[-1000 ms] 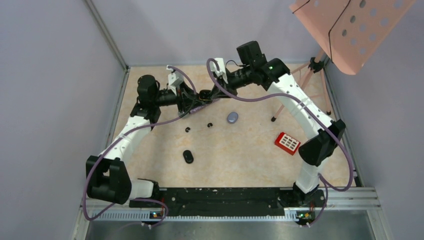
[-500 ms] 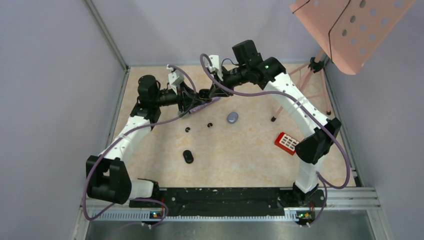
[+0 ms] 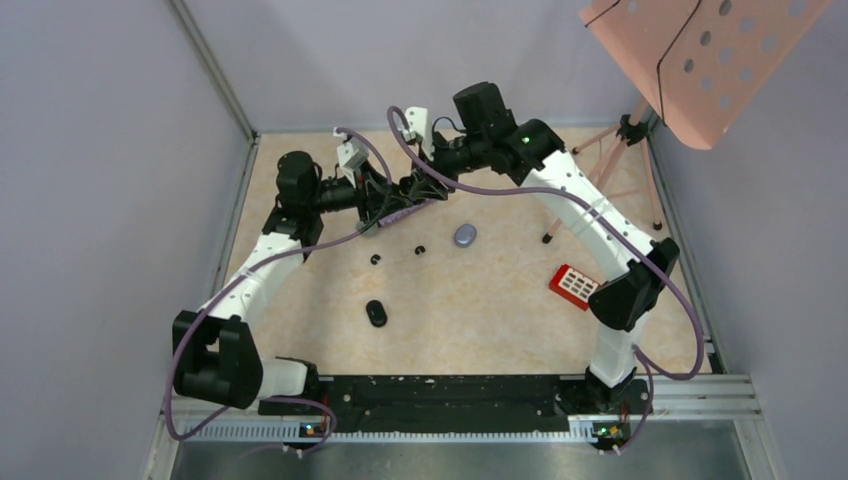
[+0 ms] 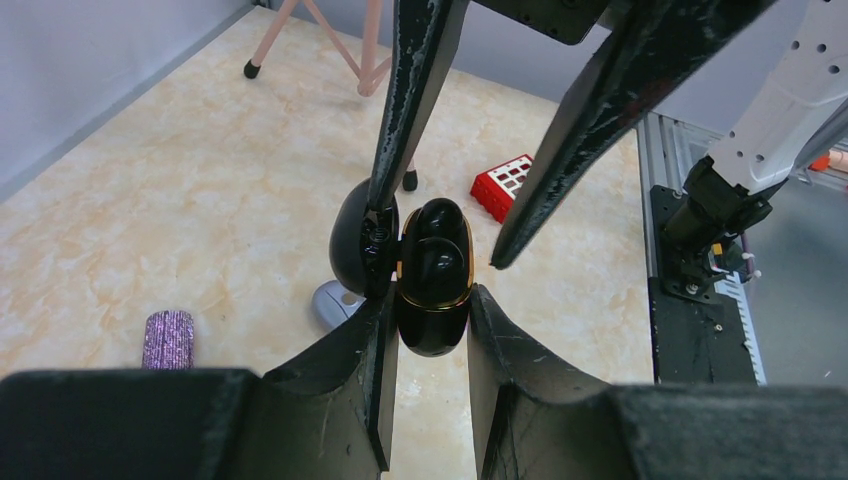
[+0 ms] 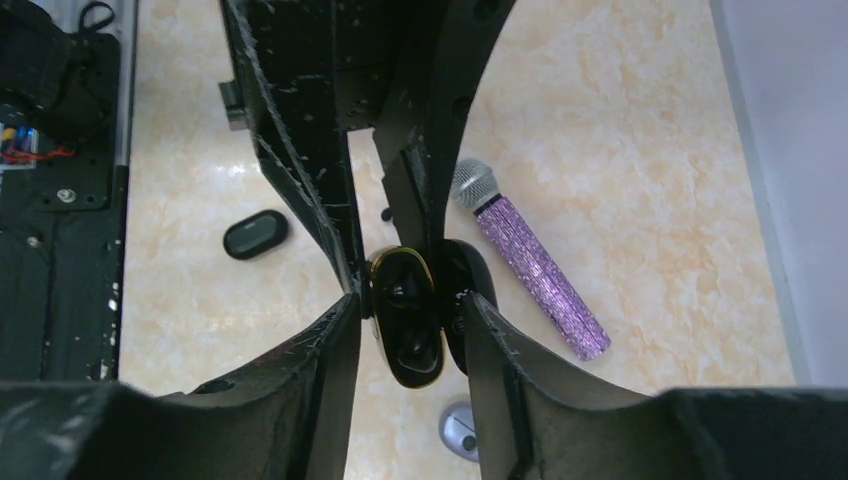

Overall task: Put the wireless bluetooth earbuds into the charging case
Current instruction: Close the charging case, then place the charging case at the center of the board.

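Note:
My left gripper [image 4: 428,296] is shut on an open black charging case [image 4: 434,300] with a gold rim, held above the table at the back. Its lid [image 4: 350,245] hangs open to one side. Its glossy black wells are empty. My right gripper [image 5: 408,300] is open and straddles the same case [image 5: 405,335]. One finger lies against the lid hinge and the other stands apart from the case. In the top view both grippers meet at the case [image 3: 403,190]. Two loose black earbuds [image 3: 375,259] [image 3: 420,249] lie on the table.
A purple glitter microphone [image 5: 530,270] lies under the grippers. A grey oval case [image 3: 465,235] and a closed black case [image 3: 376,313] lie on the table. A red block [image 3: 574,286] lies at the right, beside a pink stand's legs [image 3: 600,165].
My right gripper has opened its fingers around the held case. The left arm has stayed still.

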{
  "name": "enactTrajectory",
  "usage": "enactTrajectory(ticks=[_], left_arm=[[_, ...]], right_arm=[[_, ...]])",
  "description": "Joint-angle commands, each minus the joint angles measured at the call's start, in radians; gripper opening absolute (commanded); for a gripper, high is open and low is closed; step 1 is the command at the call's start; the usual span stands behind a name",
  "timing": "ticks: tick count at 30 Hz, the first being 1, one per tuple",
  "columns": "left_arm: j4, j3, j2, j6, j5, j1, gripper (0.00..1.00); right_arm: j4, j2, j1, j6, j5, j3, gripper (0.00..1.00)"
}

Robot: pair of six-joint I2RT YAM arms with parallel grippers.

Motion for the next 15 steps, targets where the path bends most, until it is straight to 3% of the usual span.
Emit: enactTrajectory(ticks=[1, 7, 10, 15], left_arm=[[0.045, 0.005, -0.024, 0.019, 0.021, -0.011, 0.00], [0.044, 0.002, -0.022, 0.027, 0.040, -0.012, 0.00], [0.042, 0.002, -0.024, 0.038, 0.067, -0.011, 0.00], [0.038, 0.009, -0.026, 0.043, 0.072, -0.011, 0.00]], right_arm=[[0.033, -0.094, -0.019, 0.038, -0.097, 0.027, 0.47], [0.042, -0.117, -0.109, 0.059, -0.256, -0.013, 0.65], [0.060, -0.104, -0.154, 0.078, -0.329, -0.036, 0.80], [0.063, -0.103, -0.155, -0.026, -0.372, -0.106, 0.95]])
